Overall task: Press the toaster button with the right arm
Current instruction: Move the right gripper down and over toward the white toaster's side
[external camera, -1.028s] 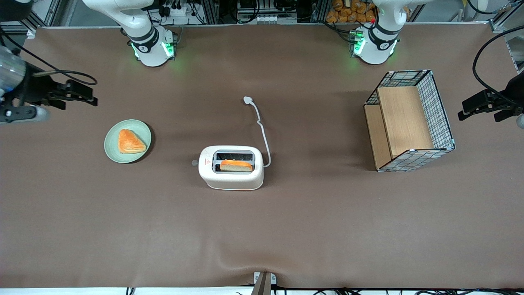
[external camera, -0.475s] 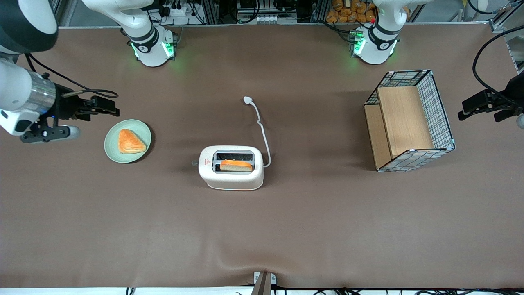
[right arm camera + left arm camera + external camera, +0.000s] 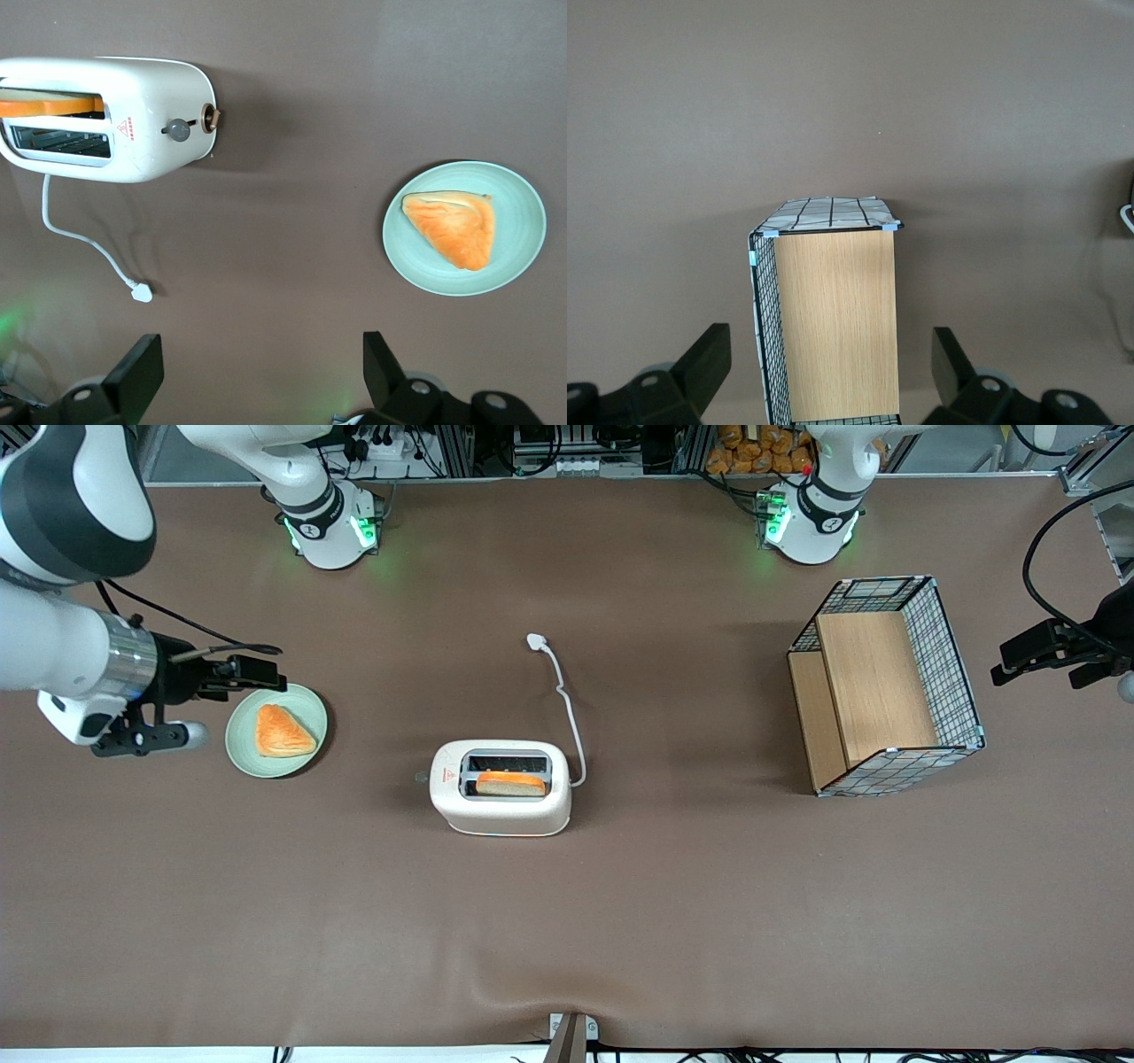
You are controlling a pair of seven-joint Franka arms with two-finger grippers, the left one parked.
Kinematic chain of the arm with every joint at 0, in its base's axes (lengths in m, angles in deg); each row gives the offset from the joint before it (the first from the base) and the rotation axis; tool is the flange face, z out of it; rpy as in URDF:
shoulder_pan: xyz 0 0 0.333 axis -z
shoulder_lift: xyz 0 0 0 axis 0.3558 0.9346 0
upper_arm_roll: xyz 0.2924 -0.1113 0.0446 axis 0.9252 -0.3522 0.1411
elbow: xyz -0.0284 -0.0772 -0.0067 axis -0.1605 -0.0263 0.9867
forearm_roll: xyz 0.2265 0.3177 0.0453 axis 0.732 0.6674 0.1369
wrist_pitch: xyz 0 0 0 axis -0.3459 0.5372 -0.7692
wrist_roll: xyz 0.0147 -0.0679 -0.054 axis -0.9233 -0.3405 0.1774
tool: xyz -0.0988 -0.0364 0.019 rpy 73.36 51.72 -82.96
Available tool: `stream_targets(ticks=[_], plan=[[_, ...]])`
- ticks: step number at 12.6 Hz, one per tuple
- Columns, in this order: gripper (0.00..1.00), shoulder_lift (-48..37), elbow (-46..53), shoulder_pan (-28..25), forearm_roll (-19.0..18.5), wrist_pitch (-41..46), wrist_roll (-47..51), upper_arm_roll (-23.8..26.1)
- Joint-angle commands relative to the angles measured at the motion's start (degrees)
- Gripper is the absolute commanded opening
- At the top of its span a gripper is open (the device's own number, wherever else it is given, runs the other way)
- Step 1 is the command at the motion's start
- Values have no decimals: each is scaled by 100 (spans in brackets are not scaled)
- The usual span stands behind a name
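The cream-white toaster stands mid-table with a slice of bread in the slot nearer the front camera. Its small grey button projects from the narrow end that faces the working arm. In the right wrist view the toaster shows its grey button beside a brass-coloured knob. My right gripper hovers above the edge of the green plate, well short of the toaster toward the working arm's end. The gripper is open, fingers wide apart, with only bare table between them.
A wedge of pastry lies on the green plate. The toaster's white cord runs to a plug farther from the front camera. A wire-mesh basket with wooden boards stands toward the parked arm's end.
The right arm has swung in from the table's end toward the toaster. Its gripper now hangs over the plate's edge. The toaster and plate have not moved.
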Motion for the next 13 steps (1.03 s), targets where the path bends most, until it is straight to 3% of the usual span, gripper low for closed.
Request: stream_targets(ticks=[1,4,6,9,13], plan=[[100,77,16,-138,121,-140,133,-25],[100,235,16,-305,586,-342,457,-25],[100,357,16,-437,683,-553,467,-25],[100,516,16,-429,1201,-650,467,-25],[81,814,25,-463,1780,-878,467,-25]])
